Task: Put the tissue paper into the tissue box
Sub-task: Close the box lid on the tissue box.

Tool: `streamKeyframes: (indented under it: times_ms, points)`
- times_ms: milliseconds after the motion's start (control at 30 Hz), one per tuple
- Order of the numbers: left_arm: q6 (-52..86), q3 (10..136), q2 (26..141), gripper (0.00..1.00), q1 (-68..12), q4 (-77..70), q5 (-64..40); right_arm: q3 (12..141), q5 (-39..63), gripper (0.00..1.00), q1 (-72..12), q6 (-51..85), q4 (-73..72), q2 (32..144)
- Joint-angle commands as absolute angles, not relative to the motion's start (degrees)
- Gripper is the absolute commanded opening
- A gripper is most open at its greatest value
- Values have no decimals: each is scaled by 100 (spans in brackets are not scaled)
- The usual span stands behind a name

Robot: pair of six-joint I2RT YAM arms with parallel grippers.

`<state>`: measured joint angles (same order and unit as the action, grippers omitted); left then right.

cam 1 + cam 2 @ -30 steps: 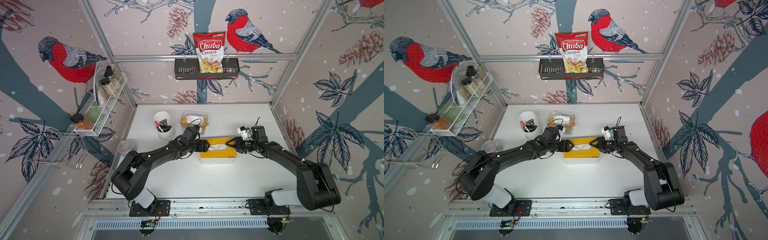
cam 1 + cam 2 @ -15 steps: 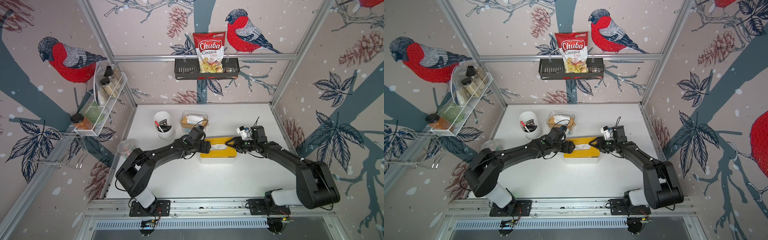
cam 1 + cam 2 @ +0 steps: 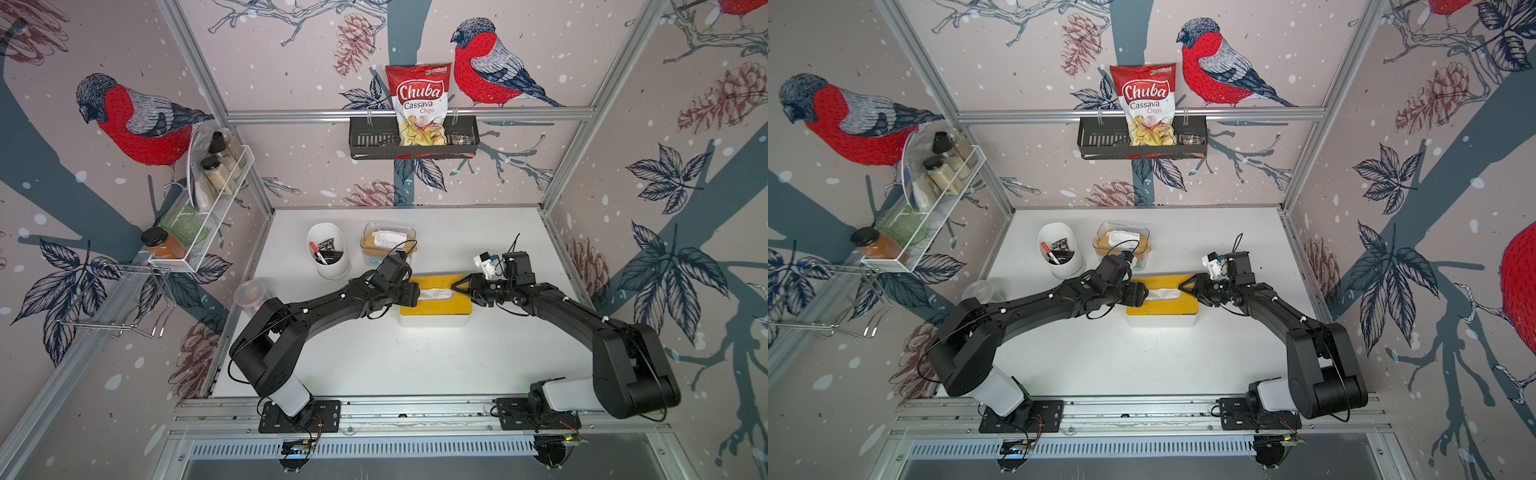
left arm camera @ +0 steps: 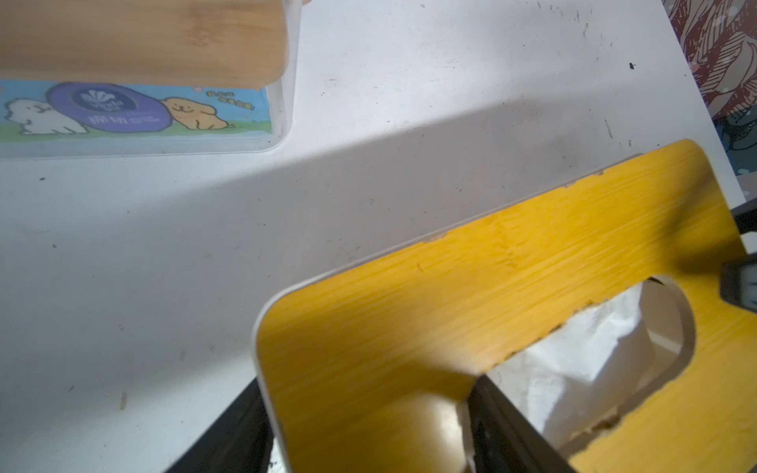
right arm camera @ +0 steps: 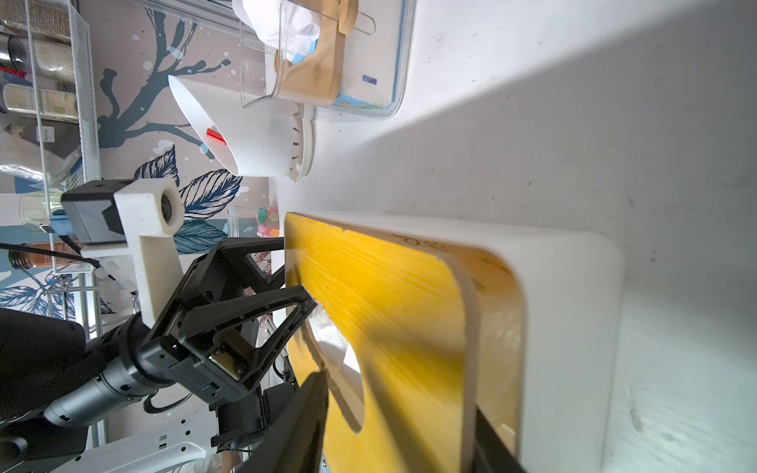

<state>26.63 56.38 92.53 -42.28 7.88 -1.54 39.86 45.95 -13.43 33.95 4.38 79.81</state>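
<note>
The tissue box (image 3: 434, 321) sits on the white table (image 3: 374, 357), right between the two grippers. It has a yellow lid (image 4: 471, 286) with a long hole in it. The tissue paper (image 4: 573, 368) lies in that hole, and its white top shows.

The left gripper (image 3: 417, 293) is at one end of the hole. Its jaws are wide apart. One finger (image 4: 497, 417) pokes into the hole and touches the tissue paper. The other finger (image 4: 229, 430) is outside the box, against its white rim. This gripper has hold of the end of the yellow lid.

The right gripper (image 3: 454, 286) is at the other end of the hole and points at the left gripper. Its fingers (image 5: 305, 426) are a bit apart, with part of the yellow lid between them. I cannot tell if they squeeze the lid.

On the far side of the left gripper, toward the back wall, stand a clear box (image 3: 388, 249) and a white cup (image 3: 328, 266).
</note>
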Motion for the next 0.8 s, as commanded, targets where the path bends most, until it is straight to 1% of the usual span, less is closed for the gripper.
streamKeyframes:
  times_ms: [0, 233, 433, 567, 767]
  points:
    - [2539, 5598, 9220, 72, -4219, 1071, 149, 3983, 4265, 49, -1284, 3131, 881, 7938]
    - [2540, 5534, 9154, 72, -4220, 1070, 201, 4005, 4138, 49, -1122, 2977, 1127, 7763]
    - [2540, 5497, 9105, 73, -4220, 1059, 169, 4099, 3719, 50, -918, 2765, 1456, 7512]
    - [2540, 5513, 9116, 73, -4219, 1039, 144, 4169, 3285, 50, -1124, 2686, 1499, 7551]
    - [2566, 5506, 9097, 73, -4219, 1020, 90, 4211, 3286, 49, -1492, 2689, 1298, 7948]
